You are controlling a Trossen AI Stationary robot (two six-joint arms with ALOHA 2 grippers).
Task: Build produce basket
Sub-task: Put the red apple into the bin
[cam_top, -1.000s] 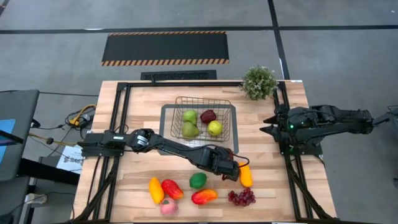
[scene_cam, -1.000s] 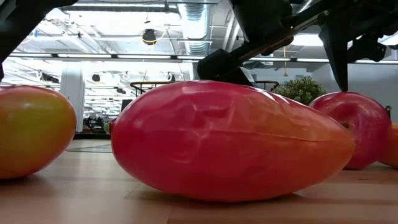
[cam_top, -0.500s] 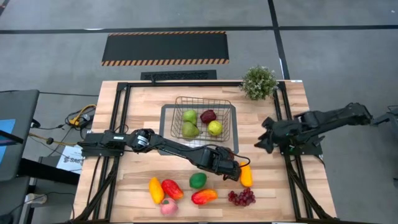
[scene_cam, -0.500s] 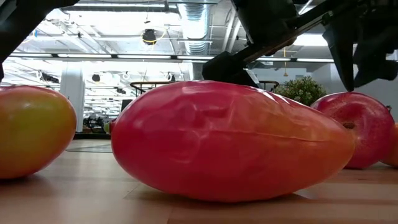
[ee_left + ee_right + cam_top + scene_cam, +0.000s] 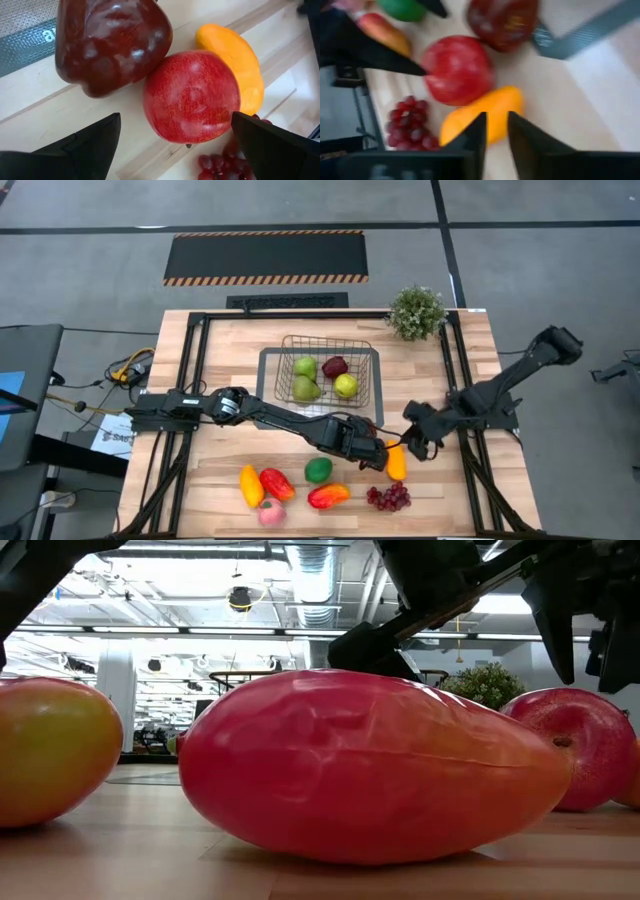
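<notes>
**Two grippers crowd one corner of the table**

Four fruits sit in the wire basket: two green, one yellow-green, one dark red. We see the left gripper low beside the basket's near right corner, fingers spread wide either side of a red apple without clamping it. A maroon pepper touches the apple on one side, and an orange mango presses against the other. The grape bunch lies just beyond.

We watch the right gripper hang over the mango, fingers slightly apart, nothing between them. From above, the mango's long axis runs front to back.

Near the front edge lie a yellow fruit, a red one, a green one and a red-orange mango, lying nearly crosswise. A potted plant stands at the far right corner.
</notes>
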